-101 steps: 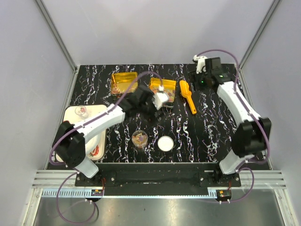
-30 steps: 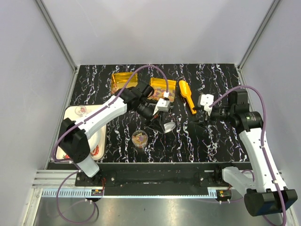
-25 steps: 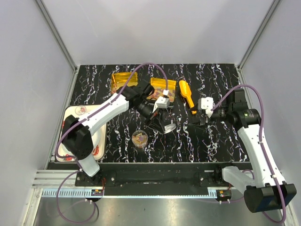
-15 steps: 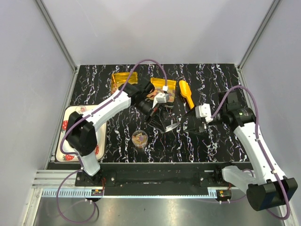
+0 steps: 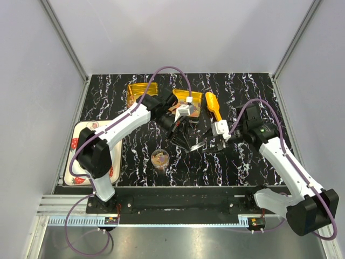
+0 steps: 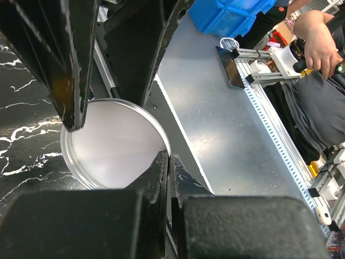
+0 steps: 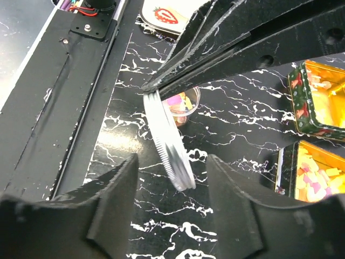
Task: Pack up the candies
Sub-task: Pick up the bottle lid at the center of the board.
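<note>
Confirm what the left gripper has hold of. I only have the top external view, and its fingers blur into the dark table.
Observer: In the left wrist view, the left gripper is shut on the rim of a round silver lid.
Operator: Report how the lid sits.
Observer: The right wrist view shows it nearly edge-on and tilted, pinched at its upper edge.
Operator: Give me the right gripper.
Observer: The right gripper is open, with one finger on either side of the lid in its own view. I cannot tell whether either finger touches it.
</note>
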### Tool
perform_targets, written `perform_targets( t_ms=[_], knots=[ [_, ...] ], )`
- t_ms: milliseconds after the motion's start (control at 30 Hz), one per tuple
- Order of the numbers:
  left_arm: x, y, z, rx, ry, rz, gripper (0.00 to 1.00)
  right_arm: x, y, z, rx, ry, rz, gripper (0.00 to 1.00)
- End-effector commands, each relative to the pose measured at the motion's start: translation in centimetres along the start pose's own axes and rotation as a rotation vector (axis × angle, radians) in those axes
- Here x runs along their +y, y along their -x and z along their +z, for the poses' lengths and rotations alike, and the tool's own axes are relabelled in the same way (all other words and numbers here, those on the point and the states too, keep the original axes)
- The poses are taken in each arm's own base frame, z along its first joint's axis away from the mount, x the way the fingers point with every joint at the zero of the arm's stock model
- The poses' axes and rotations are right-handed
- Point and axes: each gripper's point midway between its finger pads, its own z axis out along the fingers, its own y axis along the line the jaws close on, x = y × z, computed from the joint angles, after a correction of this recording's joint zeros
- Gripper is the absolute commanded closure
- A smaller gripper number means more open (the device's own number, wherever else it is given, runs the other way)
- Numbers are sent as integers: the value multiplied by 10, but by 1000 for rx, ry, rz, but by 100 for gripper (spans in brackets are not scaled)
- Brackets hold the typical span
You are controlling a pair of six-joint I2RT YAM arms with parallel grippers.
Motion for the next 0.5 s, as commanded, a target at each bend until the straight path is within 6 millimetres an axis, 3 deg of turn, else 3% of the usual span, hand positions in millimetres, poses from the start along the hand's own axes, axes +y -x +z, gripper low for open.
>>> perform_targets(
  t_ms=[0, 200, 367, 400, 467],
  knots=[
    [-9, 15, 0, -52, -53, 23, 100, -7, 8, 6, -21, 4, -2, 44],
    [-9, 16, 0, -55, -57, 15, 100, -1, 11, 10, -35, 35, 17, 62],
    [-8, 19, -3, -68, -57, 7, 99, 9, 9, 8, -24, 62, 23, 84],
    [-7, 20, -5, -72, -56, 3, 97, 9, 10, 7, -22, 64, 21, 84],
    [-6, 20, -6, -75, -51, -4, 83, 14, 8, 6, -13, 76, 27, 85]
  ],
)
